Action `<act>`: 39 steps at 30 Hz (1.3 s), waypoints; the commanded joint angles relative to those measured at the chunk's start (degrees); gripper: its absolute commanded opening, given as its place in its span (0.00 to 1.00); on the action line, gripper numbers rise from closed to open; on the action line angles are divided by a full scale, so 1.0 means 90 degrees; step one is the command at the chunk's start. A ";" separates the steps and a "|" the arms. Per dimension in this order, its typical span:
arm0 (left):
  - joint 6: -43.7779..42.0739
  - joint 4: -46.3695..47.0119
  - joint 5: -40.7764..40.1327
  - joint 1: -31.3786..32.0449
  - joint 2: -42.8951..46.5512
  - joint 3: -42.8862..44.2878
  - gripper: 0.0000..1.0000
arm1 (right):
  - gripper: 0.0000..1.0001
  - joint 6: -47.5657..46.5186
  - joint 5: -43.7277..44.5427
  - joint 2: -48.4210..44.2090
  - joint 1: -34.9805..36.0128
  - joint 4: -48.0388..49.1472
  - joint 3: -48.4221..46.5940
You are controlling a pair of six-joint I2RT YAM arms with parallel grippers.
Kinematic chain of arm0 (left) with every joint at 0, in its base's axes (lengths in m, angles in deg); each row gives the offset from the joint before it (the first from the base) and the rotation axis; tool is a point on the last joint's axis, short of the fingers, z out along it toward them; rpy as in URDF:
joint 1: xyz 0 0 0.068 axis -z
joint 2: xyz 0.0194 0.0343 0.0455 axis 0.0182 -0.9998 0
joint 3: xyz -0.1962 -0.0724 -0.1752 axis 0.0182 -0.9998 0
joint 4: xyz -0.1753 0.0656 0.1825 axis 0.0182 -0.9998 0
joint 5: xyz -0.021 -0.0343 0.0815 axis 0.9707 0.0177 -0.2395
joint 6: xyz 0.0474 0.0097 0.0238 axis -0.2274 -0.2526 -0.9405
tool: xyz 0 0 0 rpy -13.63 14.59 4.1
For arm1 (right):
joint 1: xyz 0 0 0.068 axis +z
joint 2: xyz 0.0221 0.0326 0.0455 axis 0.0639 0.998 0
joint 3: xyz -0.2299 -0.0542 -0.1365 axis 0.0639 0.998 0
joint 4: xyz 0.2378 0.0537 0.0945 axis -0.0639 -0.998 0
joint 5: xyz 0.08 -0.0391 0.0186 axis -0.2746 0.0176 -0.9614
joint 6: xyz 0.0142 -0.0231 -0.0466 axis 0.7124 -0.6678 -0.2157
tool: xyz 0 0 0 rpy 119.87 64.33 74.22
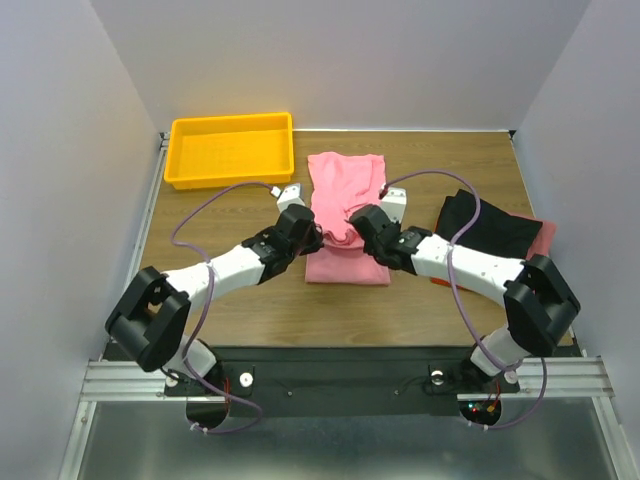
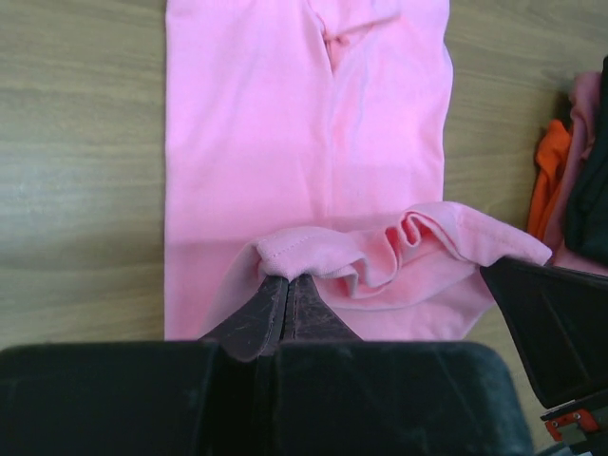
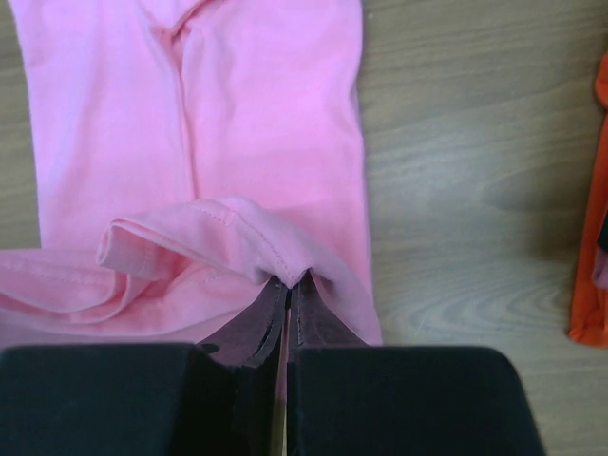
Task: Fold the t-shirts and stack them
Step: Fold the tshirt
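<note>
**A:** Where is the shirt?

**B:** The pink shirt (image 1: 345,190) lies on the desk (image 1: 420,290), just right of the tray (image 1: 230,150), narrowed to a long strip. The stack (image 1: 485,230) of black, pink and orange-red cloth sits farther right of the tray.

**A:** And the fingers?

**B:** The left fingers (image 2: 285,302) are clenched on the near hem toward its left end. The right fingers (image 3: 277,302) are clenched on the same hem toward its right end. The hem is raised off the cloth below and sags in loose ripples between them.

**A:** How will it handle?

**B:** I'd judge it light, thin and limp. It droops wherever nothing holds it, so it probably wrinkles if dragged. The stitched hem looks like the firmest place to pinch, close to each corner. Both ends should travel level, or the fold may land skewed.
</note>
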 commanded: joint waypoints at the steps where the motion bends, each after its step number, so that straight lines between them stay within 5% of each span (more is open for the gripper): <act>1: -0.0318 0.0410 0.0128 -0.0303 -0.0351 0.0470 0.00 | 0.00 -0.0481 -0.0086 0.0223 -0.0376 0.0665 -0.0377; 23: -0.0631 0.0381 0.0860 -0.1162 -0.2539 0.2140 0.00 | 0.05 -0.1254 -0.1005 0.2147 -0.1568 0.1789 -0.1393; 24: -0.0631 0.0352 0.0890 -0.1172 -0.2568 0.2199 0.04 | 0.16 -0.1224 -0.0985 0.2205 -0.1577 0.1780 -0.1412; 27: -0.0690 0.0303 0.1046 -0.1182 -0.2569 0.2326 0.50 | 0.61 -0.1146 -0.0955 0.2216 -0.1587 0.1789 -0.1461; 29: -0.0719 0.0293 0.1104 -0.1172 -0.2501 0.2326 0.60 | 0.74 -0.1107 -0.0965 0.2099 -0.1587 0.1789 -0.1423; 30: -0.0729 0.0293 0.1134 -0.1172 -0.2452 0.2317 0.87 | 0.75 -0.1097 -0.0956 0.2021 -0.1587 0.1789 -0.1384; 31: -0.0738 0.0293 0.1211 -0.1172 -0.2316 0.2278 0.99 | 0.77 -0.1097 -0.0956 0.1817 -0.1587 0.1789 -0.1345; 36: -0.0631 0.0361 0.1339 -0.1172 -0.1575 0.1644 0.99 | 0.98 -0.1019 -0.1403 0.1104 -0.1578 0.1789 -0.0692; 39: -0.0553 0.0362 0.1359 -0.1163 -0.1212 0.1108 0.99 | 1.00 -0.1038 -0.1628 0.0704 -0.1578 0.1789 -0.0340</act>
